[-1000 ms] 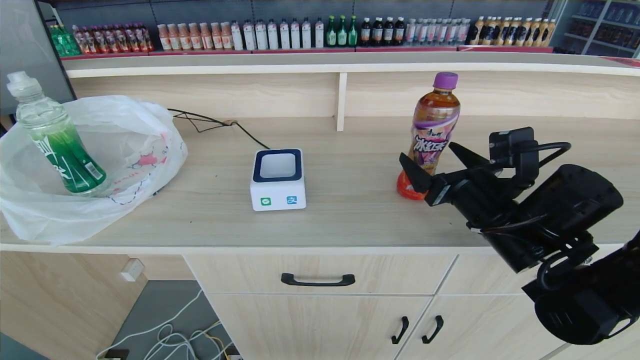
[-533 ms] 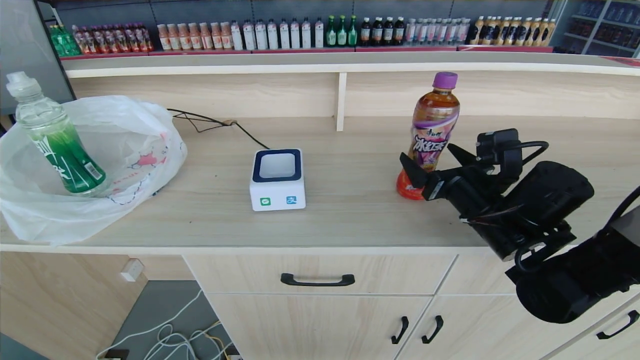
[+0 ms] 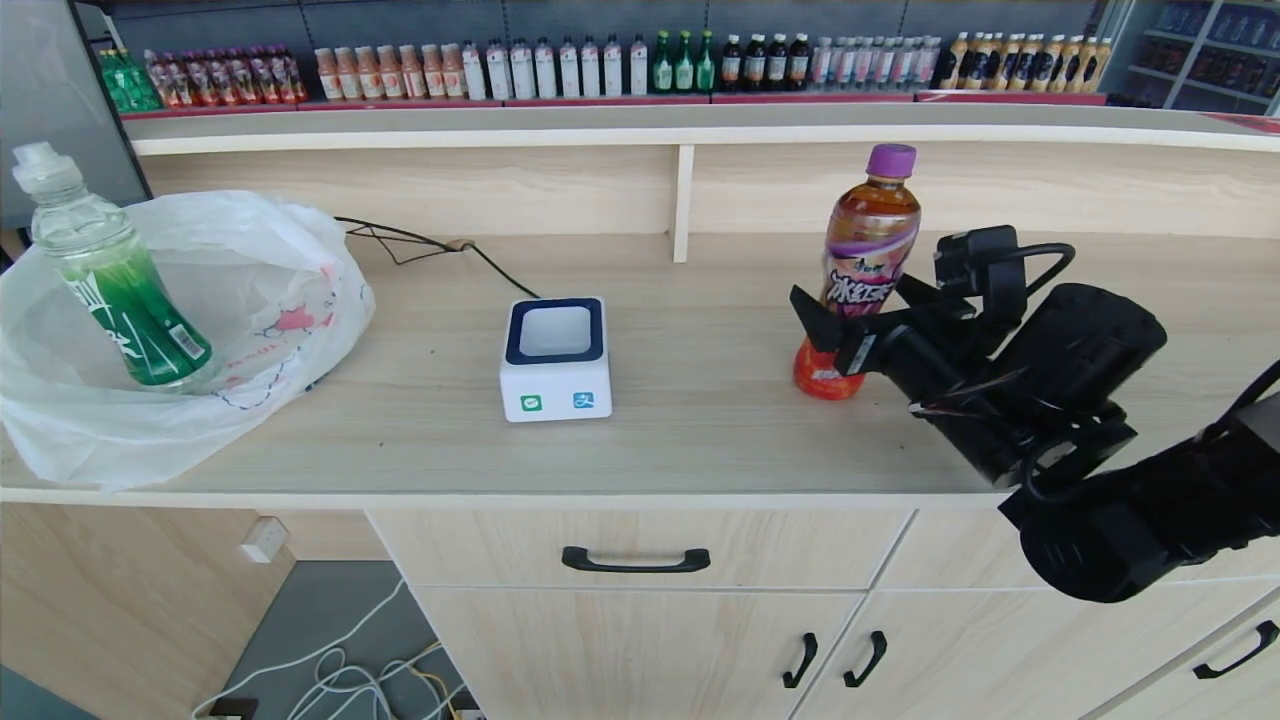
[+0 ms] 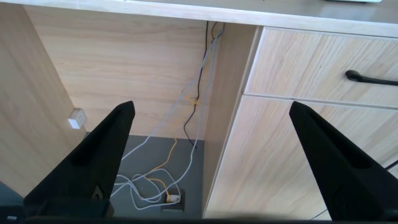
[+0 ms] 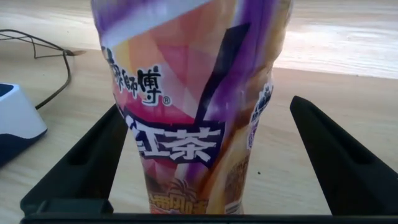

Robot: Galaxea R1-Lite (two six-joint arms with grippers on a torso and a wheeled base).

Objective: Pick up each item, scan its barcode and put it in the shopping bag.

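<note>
An orange tea bottle (image 3: 872,230) with a purple cap stands upright on the right of the wooden counter (image 3: 700,440). My right gripper (image 3: 853,297) is open, one finger on each side of the bottle's lower half. In the right wrist view the bottle (image 5: 186,93) stands between the two fingers with a gap on each side. A white scanner (image 3: 555,358) with a dark blue rim sits mid-counter. The white plastic shopping bag (image 3: 280,300) lies at the left with a green-labelled bottle (image 3: 120,290) leaning in it. My left gripper (image 4: 208,162) is open in front of the counter.
A black cable (image 3: 420,245) runs from the scanner to the back wall. A raised ledge (image 3: 680,135) borders the counter's far side, with shelves of drinks (image 3: 600,65) behind. Drawers and cabinet doors (image 3: 640,560) are below; loose wires (image 4: 180,180) lie on the floor.
My right arm has moved forward and up the counter, and its open fingers have gone from in front of the tea bottle to either side of it.
</note>
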